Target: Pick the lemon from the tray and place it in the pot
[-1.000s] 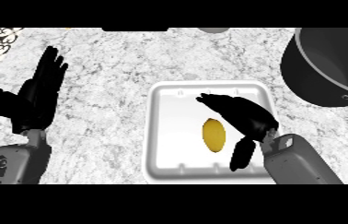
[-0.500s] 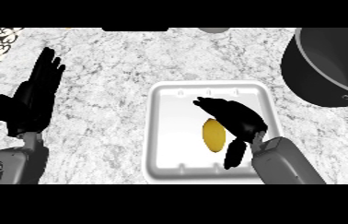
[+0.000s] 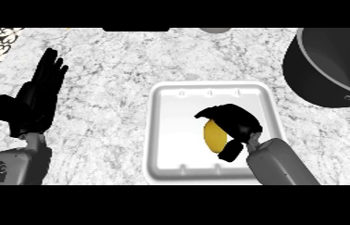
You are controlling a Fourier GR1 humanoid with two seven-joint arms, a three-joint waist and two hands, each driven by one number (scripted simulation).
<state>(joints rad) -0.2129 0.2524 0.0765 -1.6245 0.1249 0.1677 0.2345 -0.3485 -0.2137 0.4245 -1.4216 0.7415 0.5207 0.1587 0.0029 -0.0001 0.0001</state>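
In the white tray (image 3: pixel 171 127), your right hand (image 3: pixel 232 122) curls around the lemon (image 3: pixel 215 137), fingers over its top. Pot (image 3: pixel 321 71) sits far right. Left hand (image 3: pixel 37 99) rests open at left, fingers straight.

Grey-white marble-patterned stone desk (image 3: pixel 123 80): smooth, speckled. White rectangular plastic-looking tray (image 3: pixel 171 127): smooth, slightly glossy. Dark round pot (image 3: pixel 321 66): probably matt metal. Yellow oval lemon (image 3: pixel 215 136): smooth, matt skin.
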